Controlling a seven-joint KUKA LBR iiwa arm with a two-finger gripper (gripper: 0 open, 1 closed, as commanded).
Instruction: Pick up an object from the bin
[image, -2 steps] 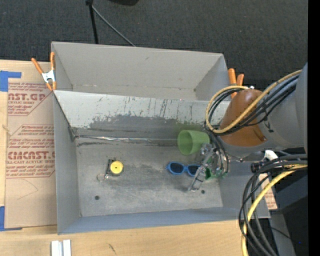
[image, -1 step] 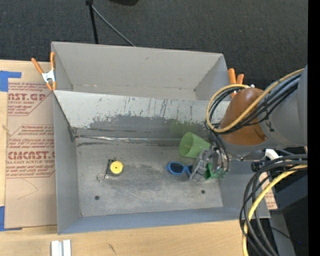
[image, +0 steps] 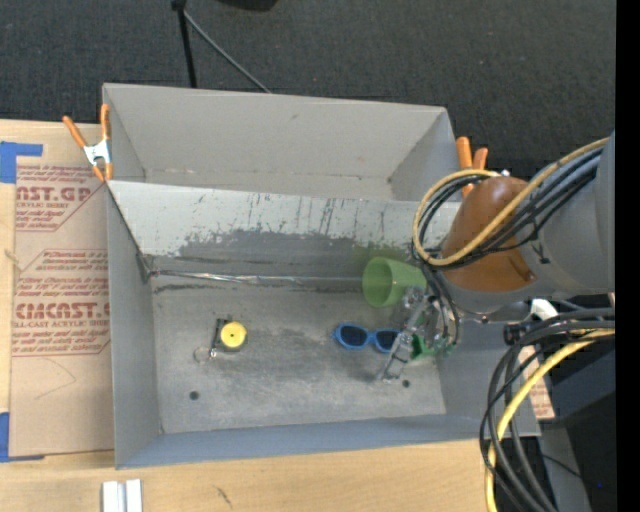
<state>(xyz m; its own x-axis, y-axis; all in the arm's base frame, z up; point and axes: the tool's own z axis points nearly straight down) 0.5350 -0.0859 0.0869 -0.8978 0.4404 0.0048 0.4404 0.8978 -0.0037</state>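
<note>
Grey metal bin (image: 130, 300). Tool (image: 402, 360) low over the floor's right side, apart or together impossible to tell. Green cup (image: 383, 281) just behind it by the back wall. Blue sunglasses (image: 360, 338) just beside tool, leftward. Small yellow disc (image: 232, 336) well apart, far left.

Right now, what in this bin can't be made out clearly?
- Blue sunglasses: right end hidden behind the gripper, camera view.
- Green cup: right side covered by the wrist, camera view.
- Yellow round thing at left: too small to identify.
- Green bit beside the gripper: too small to name.
</note>
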